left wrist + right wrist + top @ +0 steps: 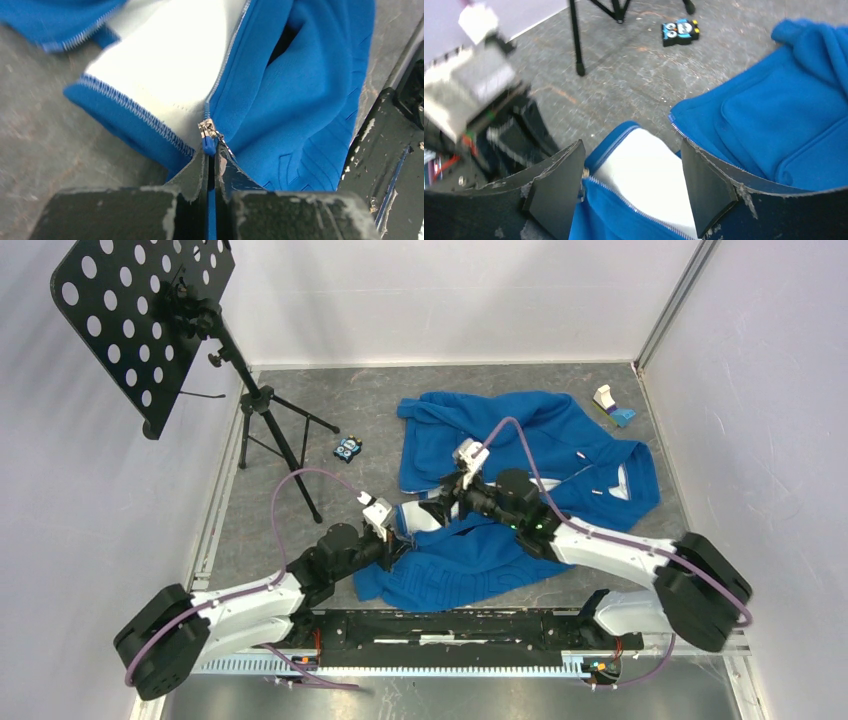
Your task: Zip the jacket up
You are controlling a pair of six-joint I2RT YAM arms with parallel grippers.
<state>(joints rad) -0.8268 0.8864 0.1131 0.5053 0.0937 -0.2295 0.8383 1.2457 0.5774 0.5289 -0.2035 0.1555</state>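
Top external: bright blue soft fabric jacket [560,440] lies crumpled mid grey table [400,380], one panel toward the arm bases. That panel carries embossed tone-on-tone lettering, too faint to read. Left gripper [393,537] and right gripper [447,502] sit close together at the jacket's near-left edge.

Left wrist: jaws pinched almost shut on a blue jacket tab just below the silver zipper slider [207,129]. White lining [170,65] spreads beyond it, blue fabric to the right.

Right wrist: fingers [556,192] spread wide, clamping nothing. They straddle the white lining and a pale zipper edge [634,206]; the jacket bulk is directly right.
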